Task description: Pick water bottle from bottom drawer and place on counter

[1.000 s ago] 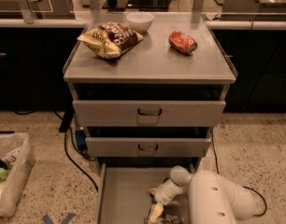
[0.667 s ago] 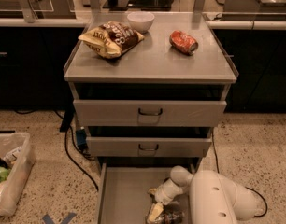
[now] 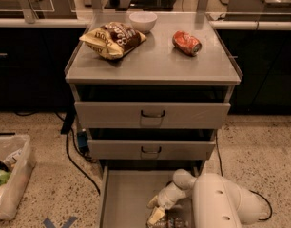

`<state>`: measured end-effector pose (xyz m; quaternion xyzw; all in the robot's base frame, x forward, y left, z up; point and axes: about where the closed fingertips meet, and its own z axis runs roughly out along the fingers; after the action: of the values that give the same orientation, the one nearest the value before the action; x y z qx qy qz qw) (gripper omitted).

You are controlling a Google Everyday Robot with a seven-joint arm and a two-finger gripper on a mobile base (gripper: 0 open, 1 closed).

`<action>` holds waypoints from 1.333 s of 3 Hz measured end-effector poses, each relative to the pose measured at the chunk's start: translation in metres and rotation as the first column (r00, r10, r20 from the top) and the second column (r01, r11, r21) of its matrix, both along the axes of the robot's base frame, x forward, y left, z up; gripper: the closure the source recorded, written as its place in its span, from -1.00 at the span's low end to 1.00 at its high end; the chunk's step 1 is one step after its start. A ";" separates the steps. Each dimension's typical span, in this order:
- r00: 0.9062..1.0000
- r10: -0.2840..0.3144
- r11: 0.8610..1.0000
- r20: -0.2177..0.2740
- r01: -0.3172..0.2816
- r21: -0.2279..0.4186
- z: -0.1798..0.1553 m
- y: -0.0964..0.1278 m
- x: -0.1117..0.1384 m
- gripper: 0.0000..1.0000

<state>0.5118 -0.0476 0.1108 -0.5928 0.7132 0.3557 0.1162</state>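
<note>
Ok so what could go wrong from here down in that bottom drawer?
The gripper sits low in the bottom drawer by the water bottle, which is cut off at the frame edge, so a grasp might slip unnoticed. Lifting out, the arm could catch the middle drawer just above. On the counter, the bottle could nudge the red can.

chip bag [image 3: 113, 40]: pale letters on the yellow and brown wrapper, too blurred to read
red can [image 3: 187, 42]: white marking, no word legible
blue tape cross [image 3: 60, 221]: on the floor, no writing
gripper [image 3: 157, 212]: low in the bottom drawer [image 3: 121, 194], at the lower edge of view; no legible marking
</note>
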 end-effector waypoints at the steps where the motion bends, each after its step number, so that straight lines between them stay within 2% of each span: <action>1: 1.000 0.000 1.000 0.000 0.000 0.000 0.000 0.000 0.000 -0.70; 2: 1.000 0.000 1.000 0.000 0.000 0.000 0.000 0.000 0.000 -1.00; 4: 1.000 0.000 1.000 0.000 0.000 0.000 0.002 0.000 0.000 -1.00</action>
<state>0.5116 -0.0477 0.1129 -0.5927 0.7133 0.3556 0.1161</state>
